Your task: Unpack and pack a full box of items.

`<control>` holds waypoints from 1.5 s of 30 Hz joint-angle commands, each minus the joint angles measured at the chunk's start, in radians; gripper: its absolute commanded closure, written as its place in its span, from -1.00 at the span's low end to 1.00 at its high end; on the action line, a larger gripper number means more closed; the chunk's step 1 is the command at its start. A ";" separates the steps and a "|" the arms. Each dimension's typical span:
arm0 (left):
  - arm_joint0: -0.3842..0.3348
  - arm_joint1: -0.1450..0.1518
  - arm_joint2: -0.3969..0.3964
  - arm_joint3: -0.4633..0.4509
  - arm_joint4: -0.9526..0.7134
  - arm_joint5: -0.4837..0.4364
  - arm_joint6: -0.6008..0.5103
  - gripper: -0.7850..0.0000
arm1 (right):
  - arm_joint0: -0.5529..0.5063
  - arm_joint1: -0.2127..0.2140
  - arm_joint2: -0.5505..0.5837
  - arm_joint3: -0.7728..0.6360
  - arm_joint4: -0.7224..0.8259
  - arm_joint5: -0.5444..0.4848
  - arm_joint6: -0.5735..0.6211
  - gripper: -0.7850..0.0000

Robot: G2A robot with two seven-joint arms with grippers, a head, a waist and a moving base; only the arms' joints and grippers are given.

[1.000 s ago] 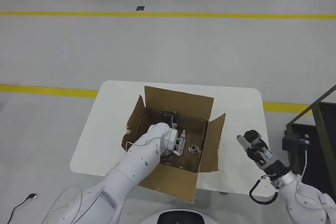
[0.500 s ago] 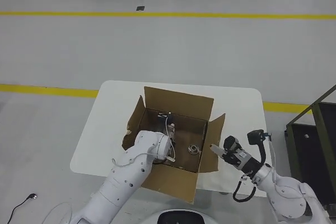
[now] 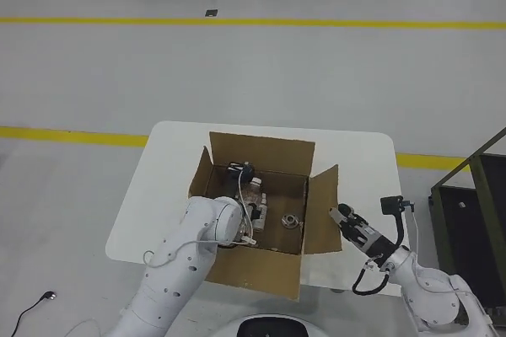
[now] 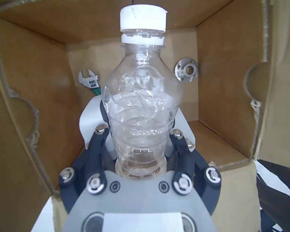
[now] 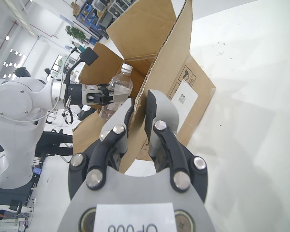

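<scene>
in the last second the right gripper has swung in from over the open table to sit astride the edge of the box's right flap; whether it has clamped the cardboard i cannot tell. the box has turned a little squarer to the robot. the left gripper, which was deep in the box, has come up clenched on the lower half of a clear bottle with a white cap, held off the box floor in the opening. so unpacking looks under way, with one arm likely steadying the box. a wrench and a metal ring lie on the box floor, yet to come out. the box stands on a white table; beyond it is a pale floor with a yellow line, and shelves far off.
</scene>
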 commanded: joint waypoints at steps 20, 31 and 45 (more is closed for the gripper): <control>0.017 0.009 -0.062 -0.224 0.009 0.011 -0.040 1.00 | -0.019 0.014 0.130 0.057 0.095 -0.072 -0.015 1.00; 0.014 0.017 -0.110 -0.324 0.064 0.015 -0.084 1.00 | -0.018 0.024 0.196 0.099 0.131 -0.105 0.011 1.00; 0.010 0.027 -0.194 -0.337 0.132 0.028 -0.123 1.00 | -0.023 0.031 0.207 0.104 0.137 -0.143 0.017 -0.36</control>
